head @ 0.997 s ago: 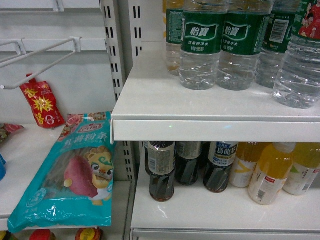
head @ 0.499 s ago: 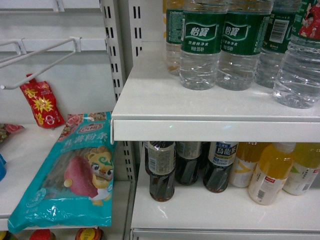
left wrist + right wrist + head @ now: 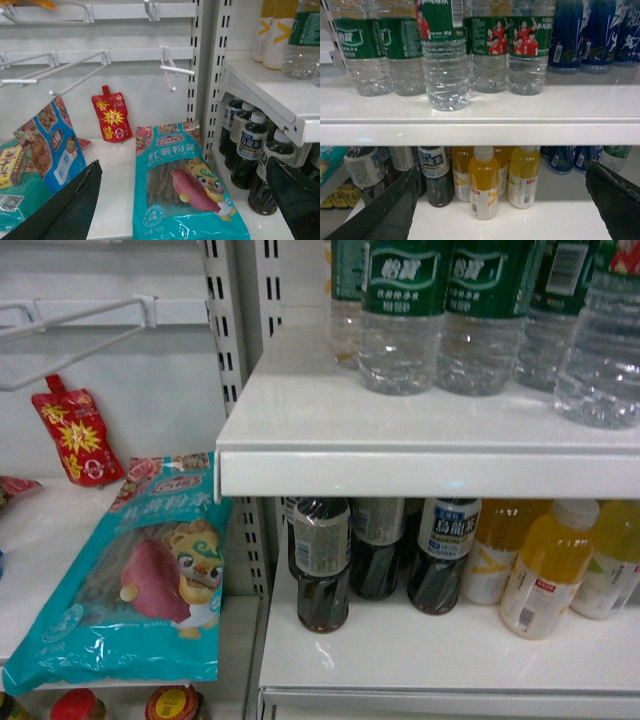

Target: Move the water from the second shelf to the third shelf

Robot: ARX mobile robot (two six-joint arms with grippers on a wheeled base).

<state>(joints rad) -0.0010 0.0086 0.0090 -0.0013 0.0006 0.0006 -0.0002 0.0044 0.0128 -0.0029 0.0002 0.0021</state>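
Note:
The water [image 3: 446,75] is a clear ribbed bottle with a green label showing a red-shirted player. It stands upright at the front of the upper white shelf [image 3: 520,117], ahead of a row of similar green-labelled bottles [image 3: 490,55]. In the head view the water [image 3: 600,360] is at the far right of that shelf. My right gripper [image 3: 501,170] is open below the shelf's front lip, level with the lower shelf, holding nothing. My left gripper [image 3: 183,165] is open over a teal snack packet [image 3: 185,185] in the bay to the left. Neither gripper shows in the head view.
On the lower shelf [image 3: 420,660] stand dark tea bottles [image 3: 322,560] and orange juice bottles [image 3: 484,182]. Blue bottles [image 3: 585,30] fill the upper shelf's right side. The left bay has wire hooks [image 3: 75,75], a red pouch [image 3: 112,120] and a perforated upright [image 3: 235,360].
The head view has shifted: the shelf and bottles now sit a little higher and larger in the frame. No object on the shelves has moved.

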